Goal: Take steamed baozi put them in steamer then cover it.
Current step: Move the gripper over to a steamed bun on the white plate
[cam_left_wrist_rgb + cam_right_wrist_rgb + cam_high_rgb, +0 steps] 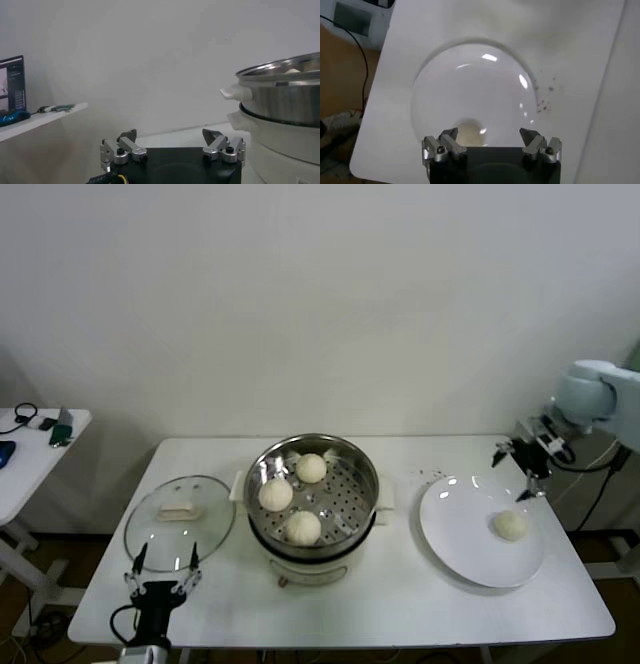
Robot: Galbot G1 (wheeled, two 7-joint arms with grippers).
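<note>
Altogether four steamed baozi [276, 494]: three in the steamer [365, 469], one on the plate [455, 529].

**Open room above the steamer, plate free from above**

The steamer [312, 502] has no cover, so its top is open; 3 baozi [303, 527] sit in the tray. The glass lid [180, 510] lies left on the table [400, 604], just beyond the open left gripper [162, 569]. Above the plate [480, 529], the open right gripper [522, 474] hangs; 1 baozi [510, 525] lies below.
</note>
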